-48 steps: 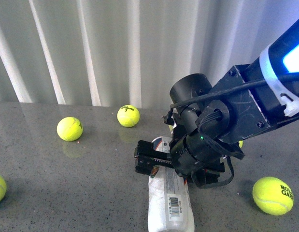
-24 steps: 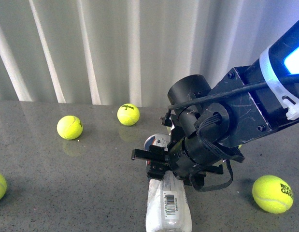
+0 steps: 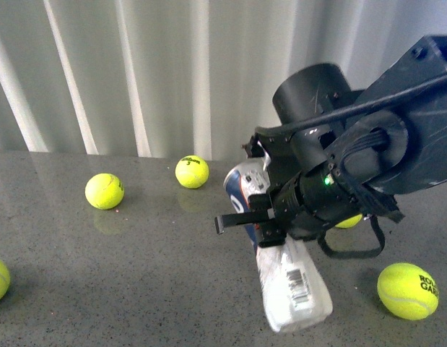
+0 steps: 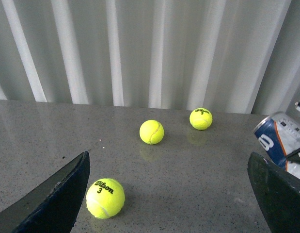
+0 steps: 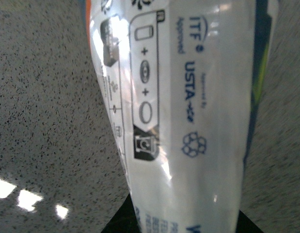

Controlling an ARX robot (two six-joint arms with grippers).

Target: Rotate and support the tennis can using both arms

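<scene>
- Clear plastic tennis can (image 3: 292, 288) sits tilted between the right jaws, pinched mid-length.
- Left jaws stand spread wide; the can's rim end lies beyond one of them.

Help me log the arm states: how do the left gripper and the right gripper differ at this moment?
The left gripper is open, fingers spread wide; the right gripper is shut on the tennis can. The left gripper holds nothing, with only table and tennis balls in view between its fingers; the right gripper holds the can tilted, metal-rimmed end raised. Both have flat black fingers.
</scene>
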